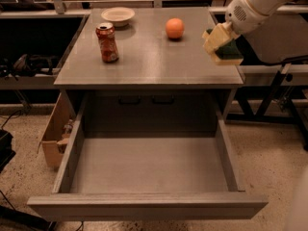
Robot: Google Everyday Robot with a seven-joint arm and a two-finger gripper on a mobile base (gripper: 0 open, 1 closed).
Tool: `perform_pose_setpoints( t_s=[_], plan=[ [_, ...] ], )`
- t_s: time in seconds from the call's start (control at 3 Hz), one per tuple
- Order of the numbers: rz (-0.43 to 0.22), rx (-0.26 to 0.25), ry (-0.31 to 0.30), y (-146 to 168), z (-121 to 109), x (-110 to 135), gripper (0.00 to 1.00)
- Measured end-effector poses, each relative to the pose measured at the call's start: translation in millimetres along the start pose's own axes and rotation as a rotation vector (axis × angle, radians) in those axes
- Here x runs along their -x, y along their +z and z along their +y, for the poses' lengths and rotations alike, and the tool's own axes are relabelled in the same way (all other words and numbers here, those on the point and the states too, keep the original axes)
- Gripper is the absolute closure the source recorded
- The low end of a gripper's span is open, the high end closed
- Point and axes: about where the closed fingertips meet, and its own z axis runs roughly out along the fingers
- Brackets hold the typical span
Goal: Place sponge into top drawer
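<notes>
My gripper (222, 46) is at the right edge of the grey tabletop (144, 57), lifted above it, shut on the sponge (228, 52). The sponge's dark green top and pale yellow base show between the cream fingers (215, 38). The white arm comes in from the upper right. The top drawer (144, 203) is pulled wide open below the tabletop, with nothing inside; the gripper is above and behind its right wall.
A red soda can (107, 43), a white bowl (118, 15) and an orange (174, 28) stand on the tabletop. A cardboard box (54, 136) sits on the floor left of the drawer. Dark shelving and cables flank both sides.
</notes>
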Motion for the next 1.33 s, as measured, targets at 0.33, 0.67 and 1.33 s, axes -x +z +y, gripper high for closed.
perform_pose_setpoints(
  t_s=[0.33, 0.67, 1.33],
  plan=[
    [-0.111, 0.043, -0.059, -33, 30, -36, 1.00],
    [-0.172, 0.018, -0.105, -48, 60, -68, 1.00],
    [-0.230, -0.087, -0.157, -7, 139, -78, 1.00]
  ],
)
